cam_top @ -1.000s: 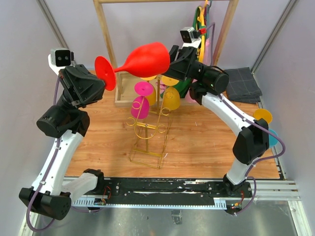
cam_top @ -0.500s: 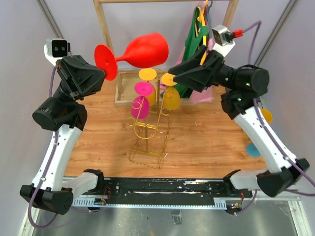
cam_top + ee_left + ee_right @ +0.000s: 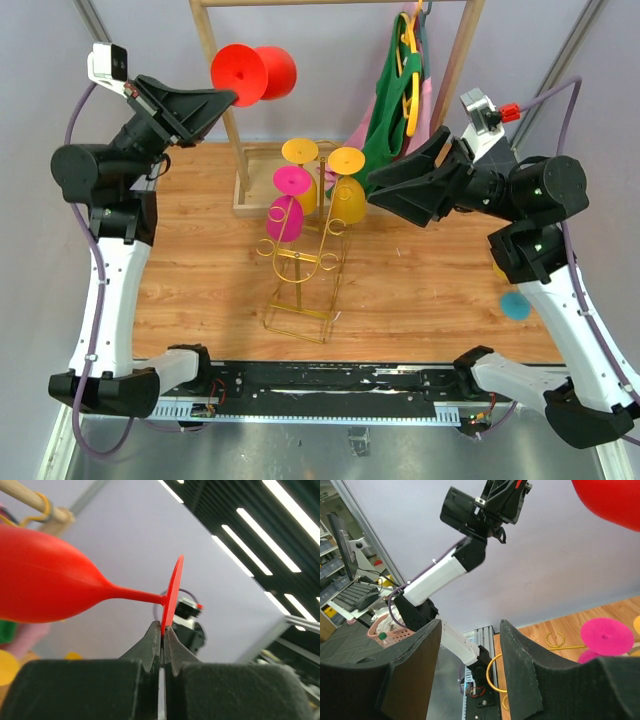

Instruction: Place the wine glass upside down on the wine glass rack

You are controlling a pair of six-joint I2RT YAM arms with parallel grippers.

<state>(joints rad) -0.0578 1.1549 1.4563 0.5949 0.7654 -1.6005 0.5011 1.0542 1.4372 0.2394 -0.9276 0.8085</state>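
Observation:
My left gripper (image 3: 228,98) is shut on the rim of the foot of a red wine glass (image 3: 255,73), held high at the back left, lying sideways with its bowl pointing away. In the left wrist view the foot (image 3: 171,596) is pinched between the shut fingers (image 3: 150,642) and the bowl (image 3: 40,585) reaches left. The gold wire wine glass rack (image 3: 303,265) stands mid-table, with pink (image 3: 286,205) and yellow (image 3: 346,190) glasses hanging upside down on it. My right gripper (image 3: 380,190) is open and empty, to the right of the rack; its view shows a pink glass foot (image 3: 607,635).
A tall wooden clothes rail frame (image 3: 213,55) stands at the back with hangers and green and pink clothes (image 3: 392,110). A folded dark cloth lies at the back right, mostly behind my right arm. A teal glass (image 3: 515,304) lies at the right edge.
My left gripper has moved the red glass back, turning it away. My right arm has swung right and pulled back from the glass, open.

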